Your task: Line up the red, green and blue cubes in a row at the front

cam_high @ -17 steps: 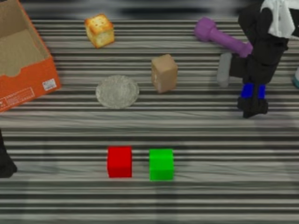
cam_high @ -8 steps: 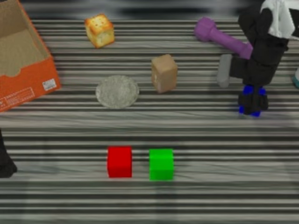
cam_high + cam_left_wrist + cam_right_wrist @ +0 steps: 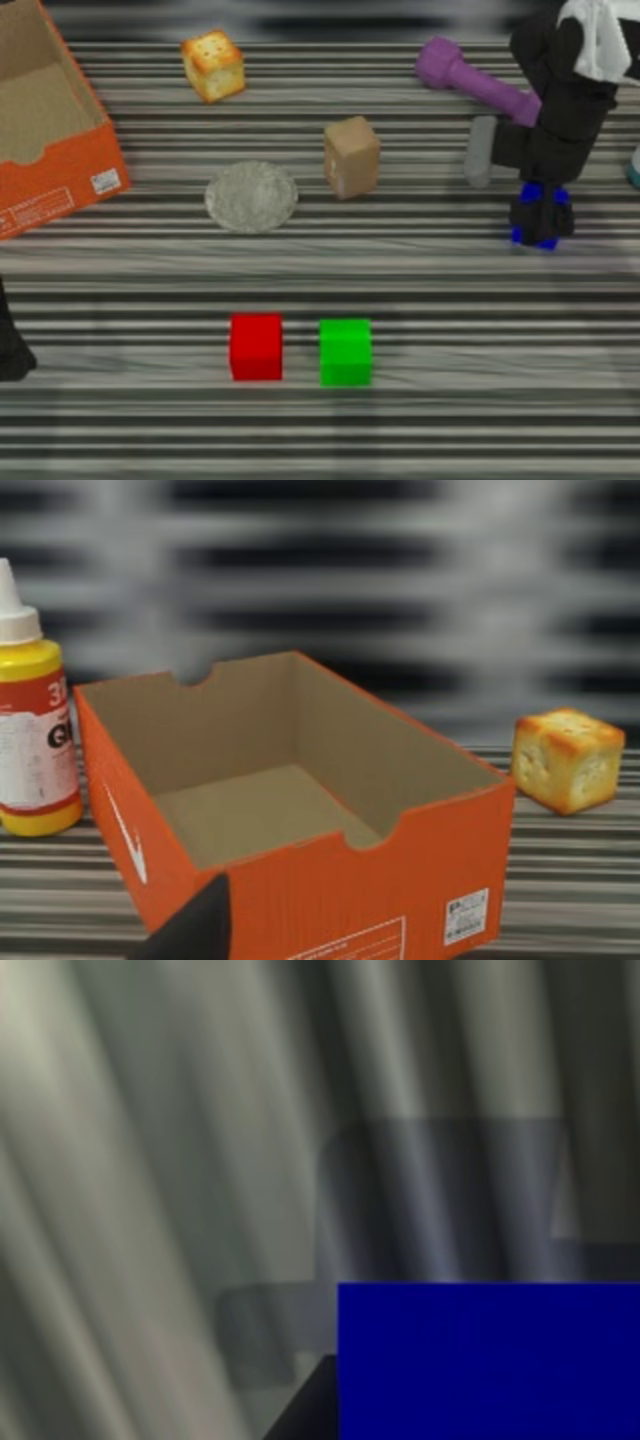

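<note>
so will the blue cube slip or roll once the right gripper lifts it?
Probably no roll: the blue cube shows flat faces and straight edges. Its plain, smooth-looking face may be somewhat slippery, so a centred pinch matters. The right gripper sits around it near the table's right side, and it looks rigid, keeping its square outline.

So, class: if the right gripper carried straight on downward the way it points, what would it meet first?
The right gripper points down and is closed around the blue cube. Straight below, the right wrist view shows only the striped table, so the cube would probably touch that first. The height above it is unclear.
</note>
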### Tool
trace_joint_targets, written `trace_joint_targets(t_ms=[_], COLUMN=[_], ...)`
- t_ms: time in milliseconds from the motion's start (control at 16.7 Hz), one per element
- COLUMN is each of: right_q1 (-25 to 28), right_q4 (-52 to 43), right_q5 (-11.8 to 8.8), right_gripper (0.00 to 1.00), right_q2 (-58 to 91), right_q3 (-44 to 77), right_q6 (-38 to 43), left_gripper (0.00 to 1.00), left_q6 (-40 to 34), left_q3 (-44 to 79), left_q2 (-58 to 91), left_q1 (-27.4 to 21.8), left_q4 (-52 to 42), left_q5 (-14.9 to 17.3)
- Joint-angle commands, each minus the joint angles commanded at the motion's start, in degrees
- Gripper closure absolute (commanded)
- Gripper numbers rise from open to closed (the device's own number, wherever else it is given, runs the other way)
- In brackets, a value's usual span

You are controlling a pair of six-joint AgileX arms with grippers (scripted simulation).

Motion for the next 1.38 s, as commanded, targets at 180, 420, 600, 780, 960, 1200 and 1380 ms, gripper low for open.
trace_joint_targets(t_ms=[180,420,600,780,960,1200,1380], right_q1=[0.23,0.38,0.5,0.2,2.1,9.93,17.14], right_q4=[-2.33,-10.62,-13.7,-13.59,-12.72,-9.71,-7.13], right_q5=[-0.05,-0.06,-0.04,-0.04,-0.09,-0.19,-0.27], right_gripper=[1.0,1.0,1.0,1.0,1.0,1.0,1.0], right_q2=[-0.43,-2.12,-3.06,-2.86,-4.93,-12.79,-19.76], right_q3=[2.12,8.22,10.64,10.55,8.33,-2.36,-13.24], right_q6=[-0.23,-0.16,-0.1,-0.01,0.74,3.71,6.59], left_gripper=[0.0,0.0,0.0,0.0,0.0,0.0,0.0], left_q6=[0.0,0.0,0.0,0.0,0.0,0.0,0.0], left_q3=[0.0,0.0,0.0,0.0,0.0,0.0,0.0], left_q2=[0.0,0.0,0.0,0.0,0.0,0.0,0.0], left_q1=[0.0,0.0,0.0,0.0,0.0,0.0,0.0], left_q4=[0.0,0.0,0.0,0.0,0.0,0.0,0.0], left_q5=[0.0,0.0,0.0,0.0,0.0,0.0,0.0])
